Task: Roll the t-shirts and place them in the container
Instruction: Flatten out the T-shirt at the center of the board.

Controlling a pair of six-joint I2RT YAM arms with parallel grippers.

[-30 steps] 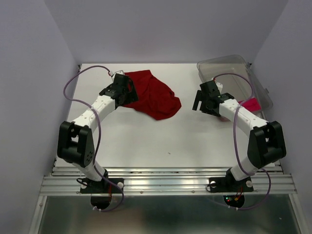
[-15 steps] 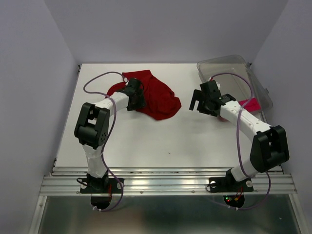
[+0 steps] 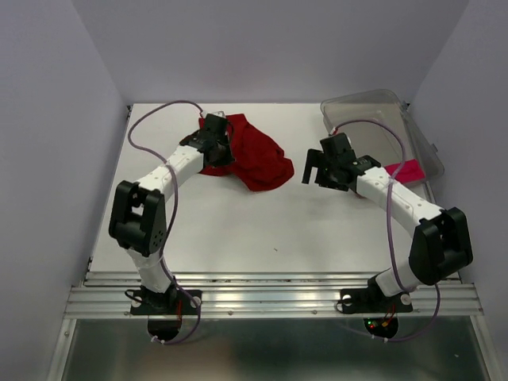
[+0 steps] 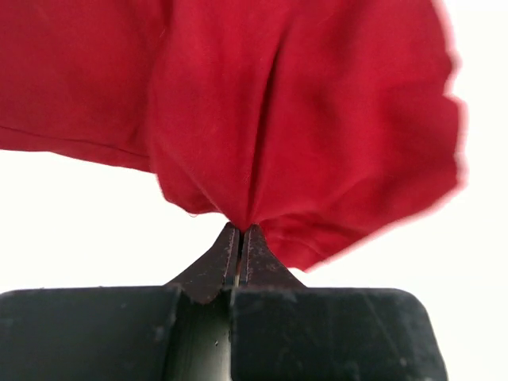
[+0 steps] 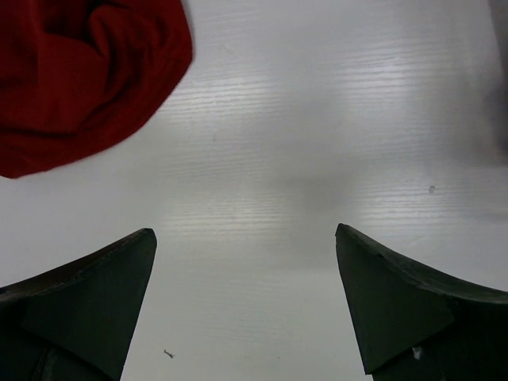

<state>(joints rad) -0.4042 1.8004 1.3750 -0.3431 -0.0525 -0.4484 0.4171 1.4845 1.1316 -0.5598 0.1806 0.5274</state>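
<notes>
The dark red t-shirt [image 3: 258, 155] lies crumpled at the back middle of the white table. My left gripper [image 3: 216, 151] is at its left edge, shut on a pinch of the red cloth [image 4: 302, 135], which bunches out from the closed fingertips [image 4: 240, 232]. A bright pink t-shirt [image 3: 406, 170] shows at the right, partly hidden behind my right arm, by the clear bin. My right gripper [image 3: 311, 168] hovers open over bare table just right of the red shirt [image 5: 87, 79], nothing between its fingers [image 5: 95, 302].
A clear plastic bin [image 3: 381, 127] lies at the back right corner of the table [image 3: 238, 230]. Grey walls close in the table on the left, back and right. A metal rail runs along the near edge.
My left gripper has shut on the red shirt's left edge and shifted with it; the cloth is now bunched. My right gripper has moved left toward the red shirt, still open.
</notes>
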